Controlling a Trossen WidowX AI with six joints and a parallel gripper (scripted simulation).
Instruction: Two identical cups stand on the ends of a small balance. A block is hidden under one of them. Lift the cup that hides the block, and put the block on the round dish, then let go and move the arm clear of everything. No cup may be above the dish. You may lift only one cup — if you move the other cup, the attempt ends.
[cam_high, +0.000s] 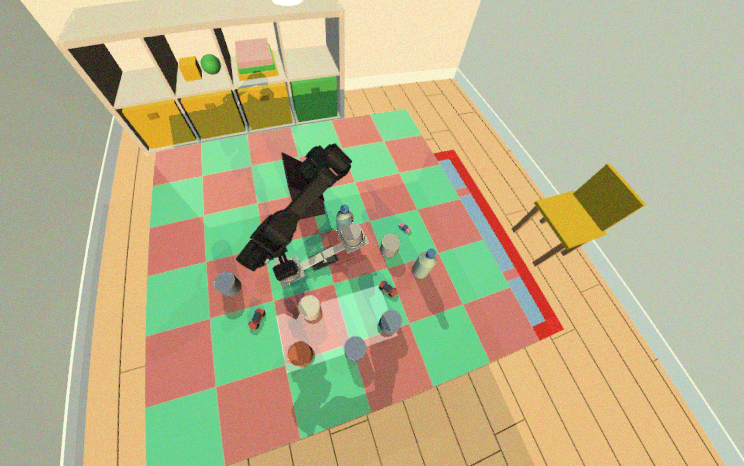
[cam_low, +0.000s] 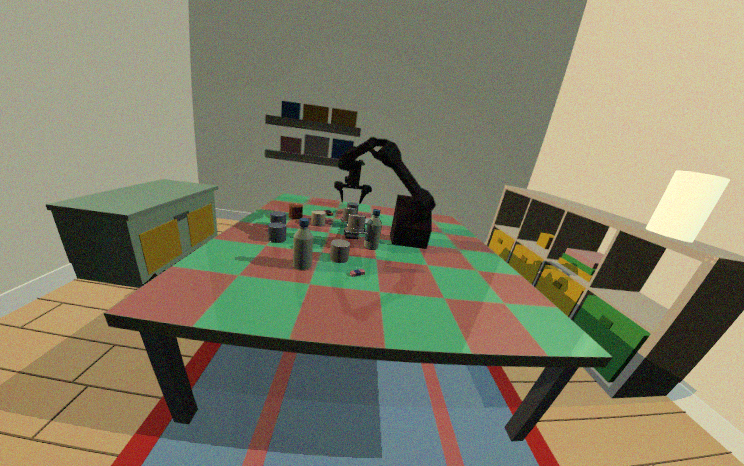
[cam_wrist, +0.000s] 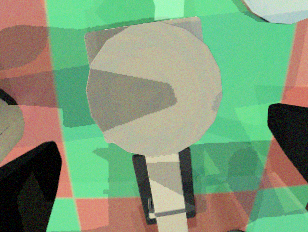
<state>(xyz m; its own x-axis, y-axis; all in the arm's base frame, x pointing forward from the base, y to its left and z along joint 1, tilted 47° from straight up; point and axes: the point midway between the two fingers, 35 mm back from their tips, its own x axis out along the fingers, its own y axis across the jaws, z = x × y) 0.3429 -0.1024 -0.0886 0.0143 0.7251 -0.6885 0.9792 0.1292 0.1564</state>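
My gripper (cam_high: 284, 268) (cam_low: 353, 200) (cam_wrist: 164, 133) is open and empty, pointing down over one end of the balance. A pale grey cup (cam_wrist: 150, 60) stands upright on that end, below and between the spread fingers; the gripper hides it in the top view. The other grey cup (cam_high: 351, 234) (cam_low: 356, 221) stands on the opposite end, next to a bottle. The balance beam (cam_high: 320, 259) (cam_wrist: 165, 175) runs between them; its tilt is hard to tell. The pale round dish (cam_wrist: 282, 7) shows at the top right of the wrist view; the arm hides it in the top view. No block is visible on the table.
A bottle (cam_high: 344, 216) (cam_low: 372, 233) stands close to the far cup, another bottle (cam_high: 424, 264) (cam_low: 303, 249) farther right. A grey can (cam_high: 226, 283) stands left of the balance; a cream can (cam_high: 310, 308) and a red-brown can (cam_high: 300, 354) stand in front. Several other cans and toy cars lie around.
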